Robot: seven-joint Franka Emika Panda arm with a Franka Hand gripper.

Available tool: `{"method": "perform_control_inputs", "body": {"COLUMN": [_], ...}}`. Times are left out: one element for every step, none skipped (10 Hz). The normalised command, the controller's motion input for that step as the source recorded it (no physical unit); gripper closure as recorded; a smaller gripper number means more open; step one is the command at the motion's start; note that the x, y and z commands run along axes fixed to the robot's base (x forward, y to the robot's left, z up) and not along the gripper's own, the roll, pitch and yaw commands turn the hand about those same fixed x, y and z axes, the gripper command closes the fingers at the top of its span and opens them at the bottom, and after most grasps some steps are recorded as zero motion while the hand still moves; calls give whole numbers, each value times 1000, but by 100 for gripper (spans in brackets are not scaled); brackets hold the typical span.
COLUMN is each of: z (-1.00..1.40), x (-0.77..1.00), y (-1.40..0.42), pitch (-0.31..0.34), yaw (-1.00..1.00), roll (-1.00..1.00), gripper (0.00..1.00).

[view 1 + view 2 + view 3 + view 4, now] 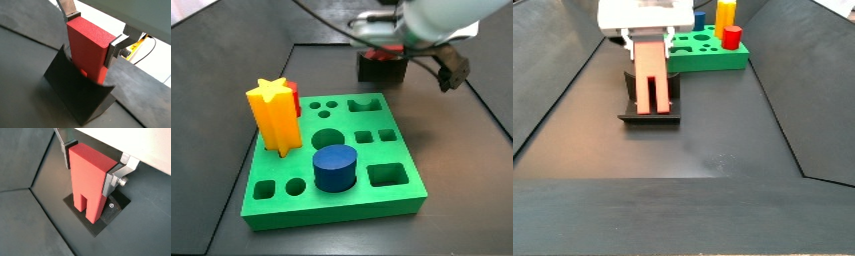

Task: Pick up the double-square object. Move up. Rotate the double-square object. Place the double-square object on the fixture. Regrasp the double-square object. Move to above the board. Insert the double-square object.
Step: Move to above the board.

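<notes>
The double-square object (pixel 89 183) is a tall red block with a slot that splits its lower end into two square prongs. It stands upright with the prongs down on the dark fixture (pixel 112 209), against its bracket (pixel 75 92). My gripper (pixel 90 167) is shut on the block's upper part, with a silver finger (pixel 113 178) flat on each side. Both wrist views show this grip (pixel 91 34). In a side view the block (pixel 652 85) stands on the fixture (pixel 651 117) under the gripper (pixel 649 45). The green board (pixel 385 205) lies nearer that camera.
The board (pixel 714 62) holds a yellow star (pixel 274 115), a blue cylinder (pixel 335 167) and a red piece (pixel 294 100) behind the star, with several open holes. Dark sloping walls (pixel 553 90) enclose the floor. A black cable (pixel 137 46) shows beyond the gripper.
</notes>
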Motion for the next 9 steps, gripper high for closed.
{"method": "perform_control_inputs", "body": {"z": [1000,1000,1000,1000,1000,1000,1000,1000,1000], "x": [14,12,9,12,17,19,27,32,38], "y": [-136,-129,-122,-115,-110,-106,-102,-99,-93], "pitch": [184,190,189,175,164,157,130,118,94], "yaw": [-50,-17,41,88,112,123,140,144,144], "roll": [-70,-71,-65,-49,-41,-35,-22,-16,-13], "gripper": [100,100,100,100,100,100,100,100,100]}}
